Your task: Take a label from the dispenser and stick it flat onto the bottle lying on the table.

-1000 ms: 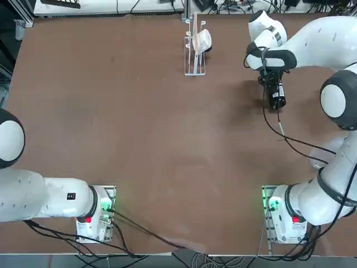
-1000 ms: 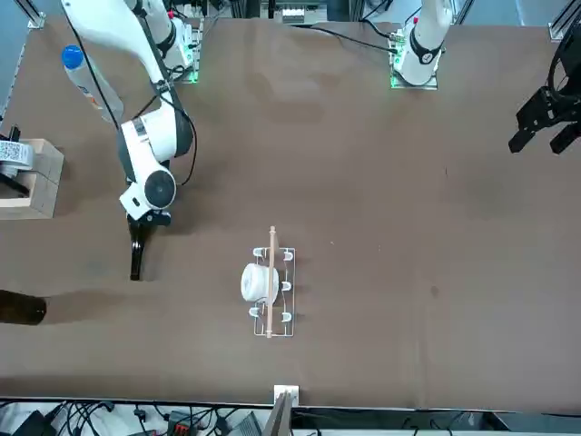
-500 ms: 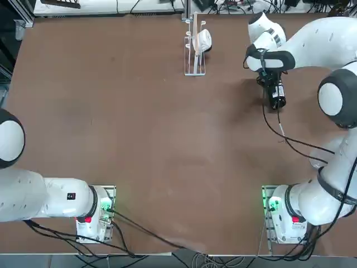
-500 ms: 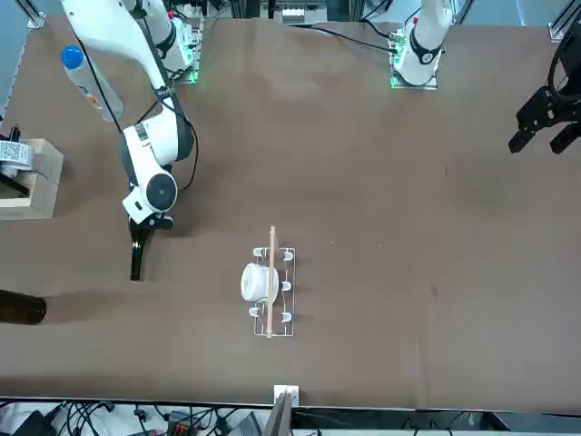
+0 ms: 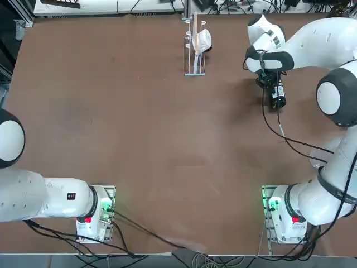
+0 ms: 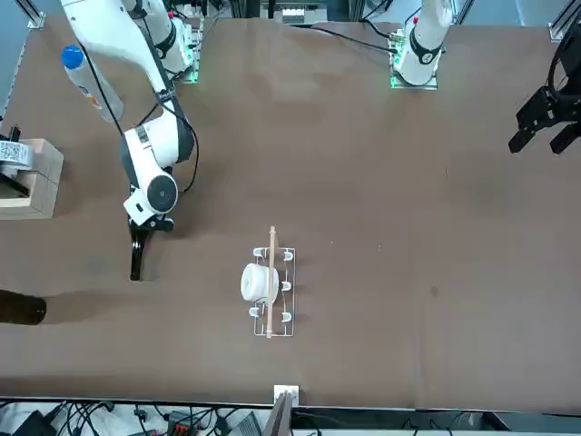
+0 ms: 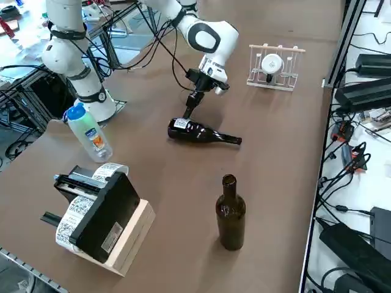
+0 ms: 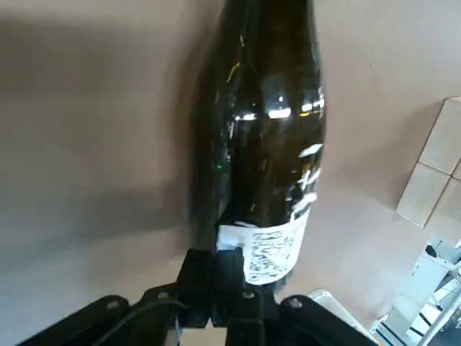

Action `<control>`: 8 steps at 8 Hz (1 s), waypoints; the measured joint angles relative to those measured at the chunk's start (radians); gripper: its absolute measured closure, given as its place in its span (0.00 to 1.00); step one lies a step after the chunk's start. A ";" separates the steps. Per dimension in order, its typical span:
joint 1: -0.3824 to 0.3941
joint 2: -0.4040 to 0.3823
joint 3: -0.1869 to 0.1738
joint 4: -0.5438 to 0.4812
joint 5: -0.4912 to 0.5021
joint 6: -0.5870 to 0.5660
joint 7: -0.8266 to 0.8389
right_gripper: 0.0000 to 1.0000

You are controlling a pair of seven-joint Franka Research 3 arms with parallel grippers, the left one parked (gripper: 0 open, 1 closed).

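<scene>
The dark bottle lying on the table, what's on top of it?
A small white label sits on the bottle, with the shut right gripper at its edge. Whether the label lies fully flat can't be seen.

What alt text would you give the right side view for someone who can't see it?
A white robot arm's shut right gripper points down just above a dark bottle lying on the brown table, a white label on its body. The dispenser stands in the foreground.

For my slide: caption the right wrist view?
Shut right gripper at the label on the lying bottle.
</scene>
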 joint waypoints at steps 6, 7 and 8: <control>0.006 0.005 0.003 0.018 0.000 0.023 0.032 0.98; 0.008 0.004 0.005 0.055 0.003 0.000 0.032 0.98; 0.010 0.000 0.007 0.114 0.019 -0.057 0.032 0.98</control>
